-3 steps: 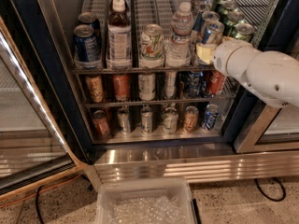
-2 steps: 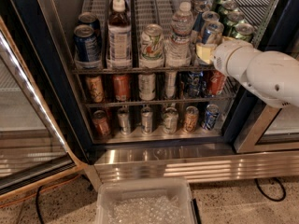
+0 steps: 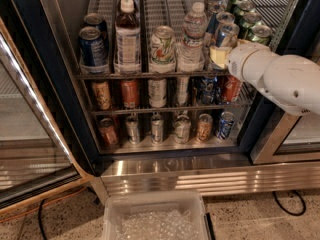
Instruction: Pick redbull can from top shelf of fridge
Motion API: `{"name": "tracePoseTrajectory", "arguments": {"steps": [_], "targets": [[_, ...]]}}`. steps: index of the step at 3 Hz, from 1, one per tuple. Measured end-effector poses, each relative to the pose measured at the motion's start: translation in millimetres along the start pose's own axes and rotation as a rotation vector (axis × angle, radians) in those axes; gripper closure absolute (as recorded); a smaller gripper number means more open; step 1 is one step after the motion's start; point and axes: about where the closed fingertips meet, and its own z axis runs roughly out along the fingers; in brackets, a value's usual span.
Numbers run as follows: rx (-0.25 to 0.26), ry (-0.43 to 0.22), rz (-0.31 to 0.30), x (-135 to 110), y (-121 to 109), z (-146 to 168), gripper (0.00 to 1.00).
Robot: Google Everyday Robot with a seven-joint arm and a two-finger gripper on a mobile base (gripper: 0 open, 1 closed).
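Observation:
The fridge (image 3: 200, 176) stands open, showing wire racks above a ribbed steel base. On the top shelf (image 3: 150, 75), a slim blue-and-silver redbull can (image 3: 227, 34) stands at the front of a lane right of centre, with more like it behind. My gripper (image 3: 218, 57), at the end of the white arm (image 3: 280, 79) that comes in from the right, is right at the front lower part of that can. The gripper covers the can's bottom.
Wide dark-blue cans (image 3: 92, 46), a brown bottle (image 3: 128, 34), a green-white can (image 3: 162, 44) and a water bottle (image 3: 192, 36) fill the lanes to the left. Green cans (image 3: 252, 26) stand to the right. The glass door (image 3: 30, 114) hangs open at left. A clear bin (image 3: 155, 219) sits on the floor.

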Motion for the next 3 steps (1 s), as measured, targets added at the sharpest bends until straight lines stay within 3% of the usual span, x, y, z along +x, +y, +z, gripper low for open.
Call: {"name": "tracePoseTrajectory", "arguments": {"steps": [1, 3], "targets": [[-0.01, -0.032, 0.014, -13, 0, -6, 1.0], [-0.059, -0.164, 0.062, -68, -7, -41, 1.0]]}}
